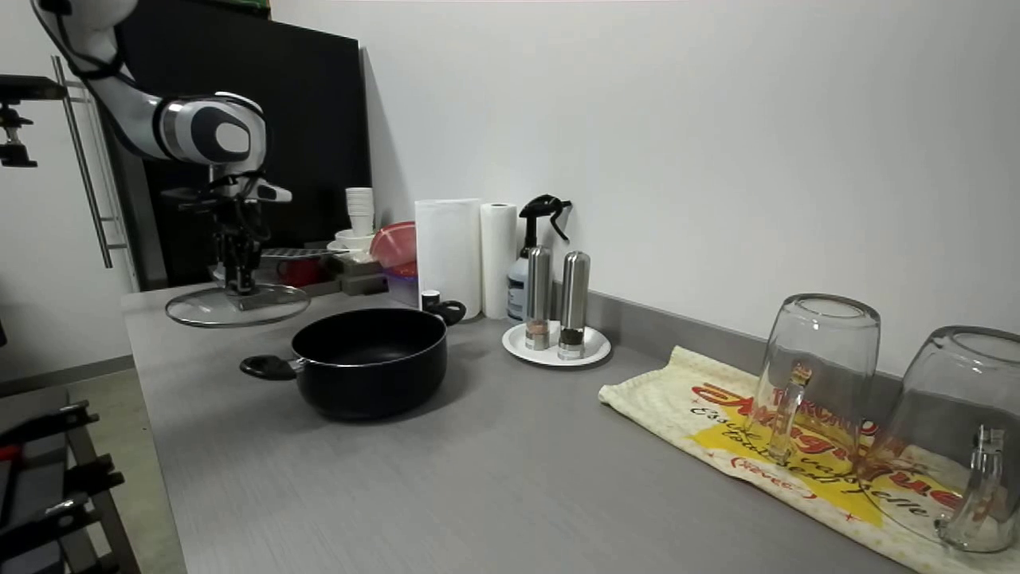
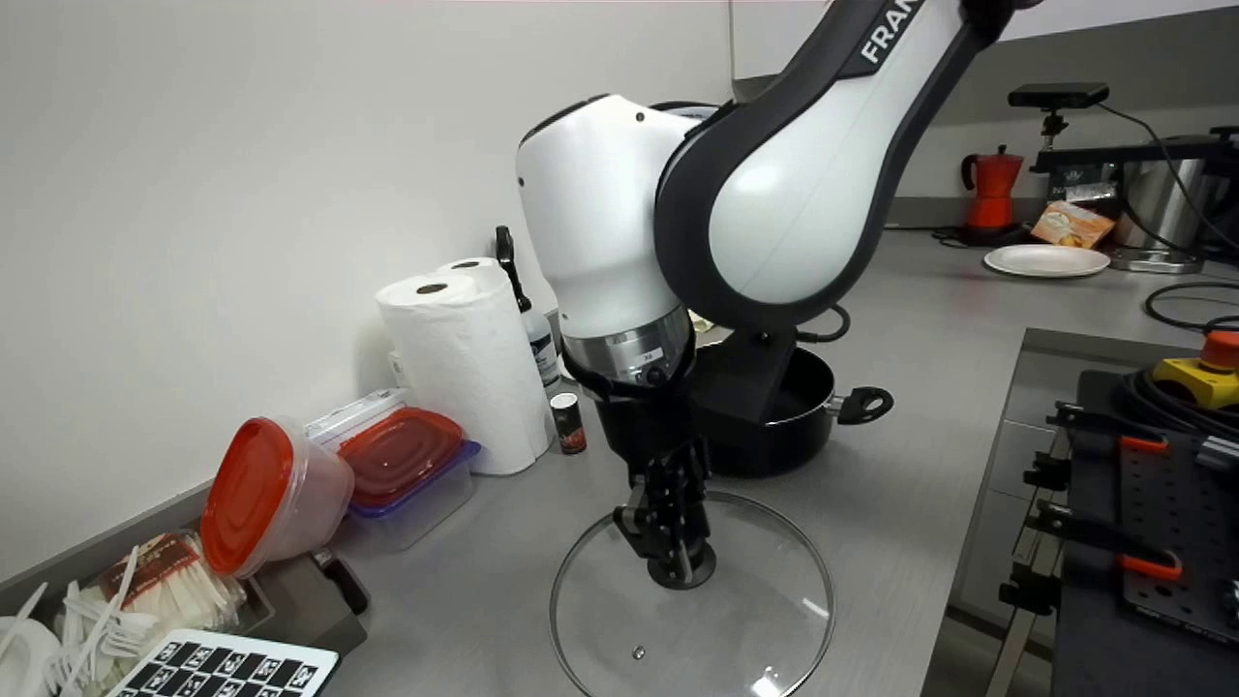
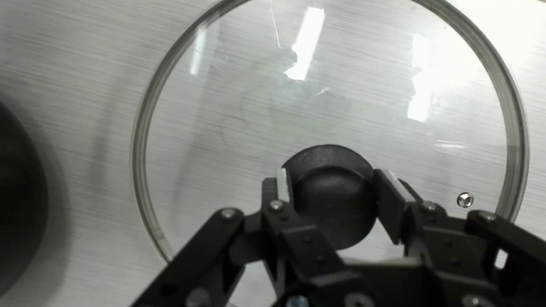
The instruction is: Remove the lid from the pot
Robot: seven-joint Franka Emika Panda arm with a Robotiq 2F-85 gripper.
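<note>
The glass lid [image 1: 199, 309], with its grey rim and black knob, is off the pot and level beside it, over the counter. It also shows in an exterior view [image 2: 755, 600] and the wrist view [image 3: 341, 111]. My gripper [image 3: 335, 187] has both pads against the sides of the black knob; in both exterior views it points down at the lid's centre [image 1: 241, 288] [image 2: 683, 566]. Whether the lid touches the counter is hard to tell. The black pot [image 1: 370, 383] stands uncovered and looks empty inside. Its dark side shows at the wrist view's left edge [image 3: 19, 192].
Paper towel rolls [image 2: 465, 368], a spray bottle [image 1: 518, 283] and a plate with two steel grinders [image 1: 556, 355] stand along the wall. Plastic containers [image 2: 281, 494] and cutlery lie by the wall. Two glass mugs [image 1: 821, 375] stand on a printed cloth [image 1: 677, 391].
</note>
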